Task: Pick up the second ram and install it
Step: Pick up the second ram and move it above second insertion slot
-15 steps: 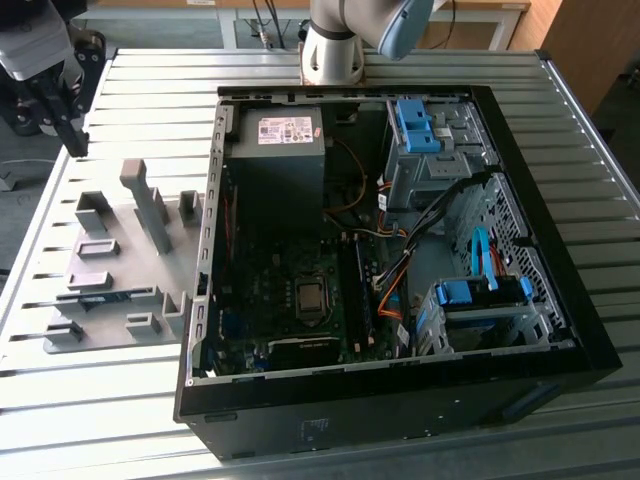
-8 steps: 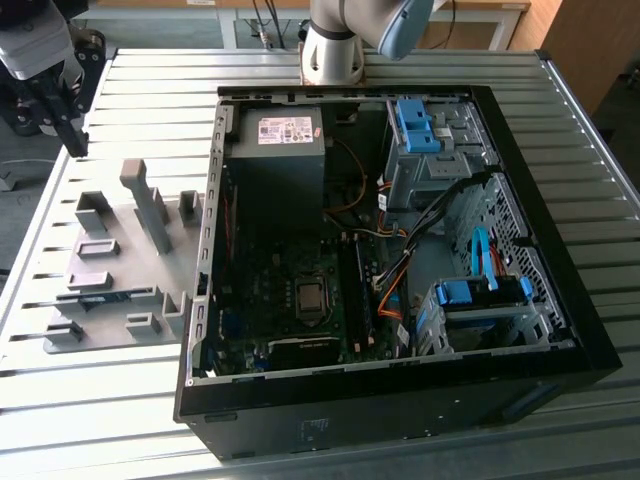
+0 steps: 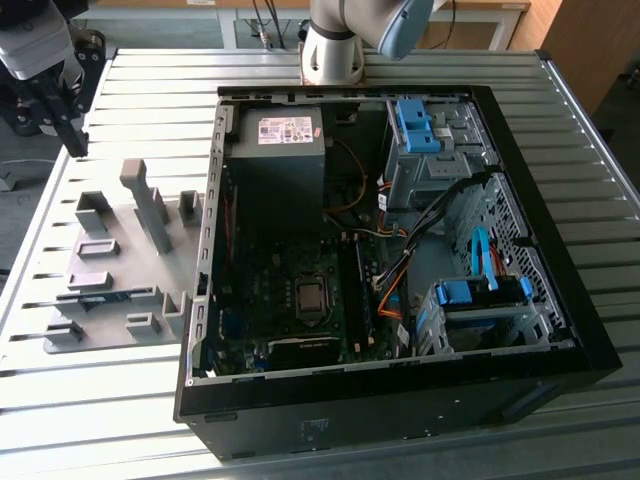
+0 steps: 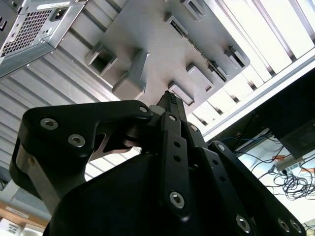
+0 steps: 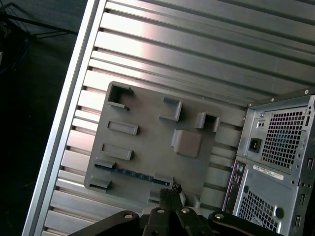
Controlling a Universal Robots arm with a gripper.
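The second ram (image 3: pixel 108 294) is a thin blue-green stick. It lies on edge in a slot between low blocks near the front of the grey holder plate (image 3: pixel 115 262), at the exterior view's left. In the first wrist view the ram (image 5: pixel 134 173) runs along the plate's (image 5: pixel 147 147) edge, close to my fingertips. My gripper (image 3: pixel 74 146) hangs above the table behind the plate, well clear of the ram. Its fingers are shut with nothing between them, which shows in both wrist views (image 5: pixel 172 191) (image 4: pixel 170 100).
The open black computer case (image 3: pixel 400 405) lies flat to the right of the plate, with the motherboard (image 3: pixel 300 260), power supply (image 3: pixel 285 135) and blue drive-bay latches (image 3: pixel 480 292) inside. A tall grey post (image 3: pixel 148 205) and other blocks stand up from the plate. The ribbed metal table (image 3: pixel 150 90) surrounds everything.
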